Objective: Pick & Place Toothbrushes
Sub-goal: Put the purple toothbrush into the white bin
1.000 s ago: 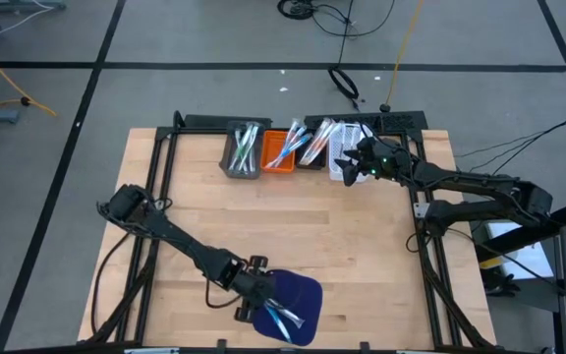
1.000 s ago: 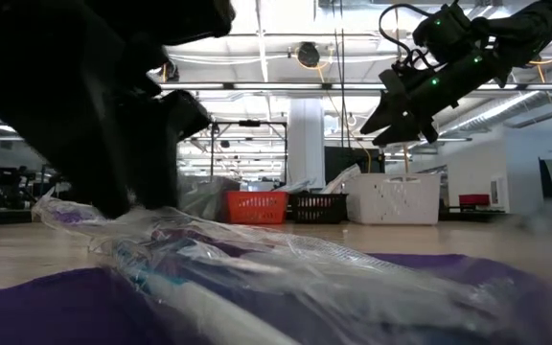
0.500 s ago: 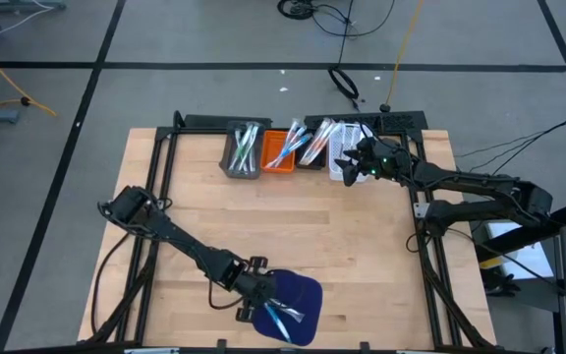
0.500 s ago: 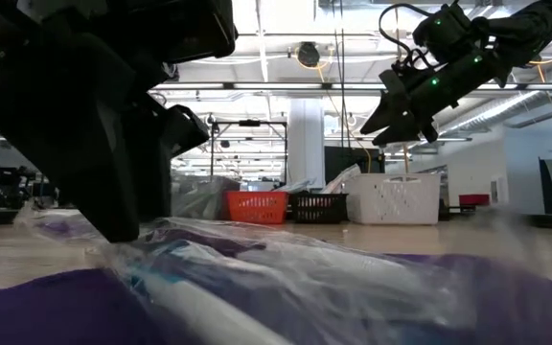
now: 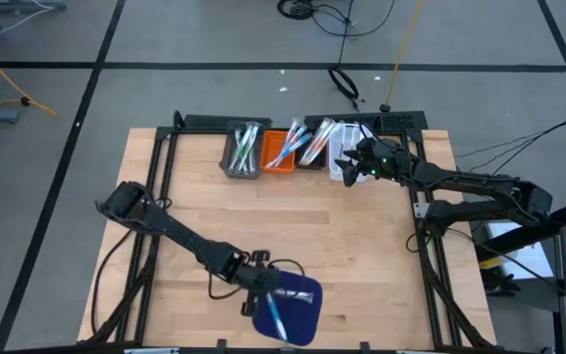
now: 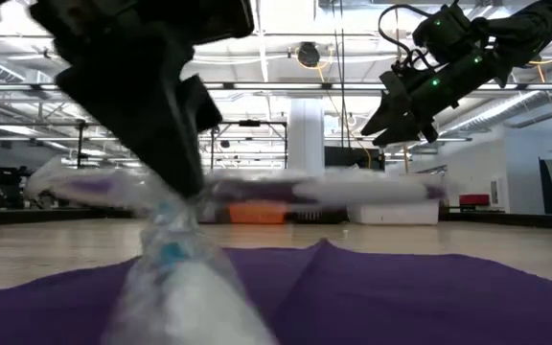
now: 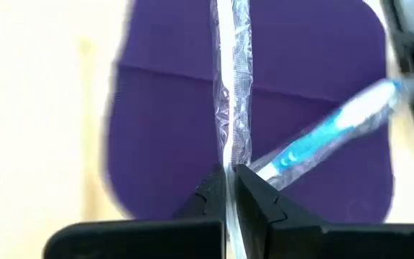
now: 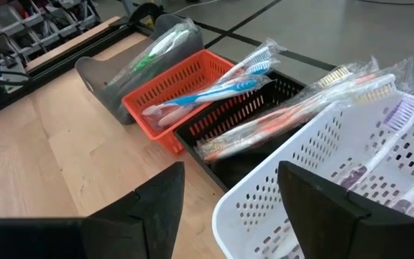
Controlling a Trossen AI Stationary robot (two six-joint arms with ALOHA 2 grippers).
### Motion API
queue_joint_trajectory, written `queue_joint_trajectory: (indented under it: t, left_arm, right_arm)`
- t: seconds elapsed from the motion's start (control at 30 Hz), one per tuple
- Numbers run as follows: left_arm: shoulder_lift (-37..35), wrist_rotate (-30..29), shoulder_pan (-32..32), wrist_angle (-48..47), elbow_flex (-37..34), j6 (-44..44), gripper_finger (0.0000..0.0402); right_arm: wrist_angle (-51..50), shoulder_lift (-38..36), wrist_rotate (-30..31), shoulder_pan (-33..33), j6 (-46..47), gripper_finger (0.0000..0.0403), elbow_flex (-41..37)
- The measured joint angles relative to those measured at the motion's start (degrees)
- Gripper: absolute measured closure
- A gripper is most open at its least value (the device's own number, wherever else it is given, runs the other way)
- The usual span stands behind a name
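Wooden tabletop (image 5: 293, 226) fills my overhead view. On the dark purple mat (image 5: 298, 307) my left gripper (image 7: 228, 188) pinches shut on a clear-wrapped white toothbrush (image 7: 233, 86); a wrapped blue toothbrush (image 7: 322, 140) lies just beside. My right gripper (image 5: 347, 167) hovers open-fingered over the white plastic basket (image 8: 322, 180).

Left arm is stretched out low from its base around 9 o'clock, running diagonally toward 6 o'clock, wrist bent down near the front edge. The left gripper (image 5: 266, 288) has its fingers pinched tight together, basically no gap in the left wrist view (image 7: 230, 188). Right arm comes in from 3 o'clock and reaches up toward 1 o'clock, held well off the surface. The right gripper (image 5: 348, 163) hangs there with its two fingers spread wide (image 8: 225, 208), tips angled downward in the low view (image 6: 388, 117).
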Motion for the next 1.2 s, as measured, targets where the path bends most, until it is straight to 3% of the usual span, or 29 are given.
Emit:
queue_joint_trajectory:
  t: [0.5,0.67,0.87,1.07,1.2]
  left_arm:
    - [-13.90,-26.18,1.27,0.35,0.07,-0.11,0.0396]
    - [-15.09,-23.66,2.36,0.00,0.07,0.22,0.0396]
    - [-15.04,-25.20,2.25,-0.10,0.07,-1.61,0.0397]
    - [-15.50,-24.93,-1.21,-0.09,0.04,-3.16,0.0398]
    - [-17.50,-31.59,-4.07,1.07,0.04,-2.85,0.0398]
  right_arm:
    - [-0.12,-0.01,-0.14,0.00,-0.02,0.0192,0.04]
    - [-0.14,-0.02,-0.16,0.00,-0.02,0.0192,0.04]
    - [-0.14,0.00,-0.17,0.00,-0.21,0.0193,0.04]
    - [-0.10,0.00,-0.16,0.00,-0.45,0.0193,0.04]
    - [-0.09,-0.01,-0.11,0.00,-0.45,0.0193,0.04]
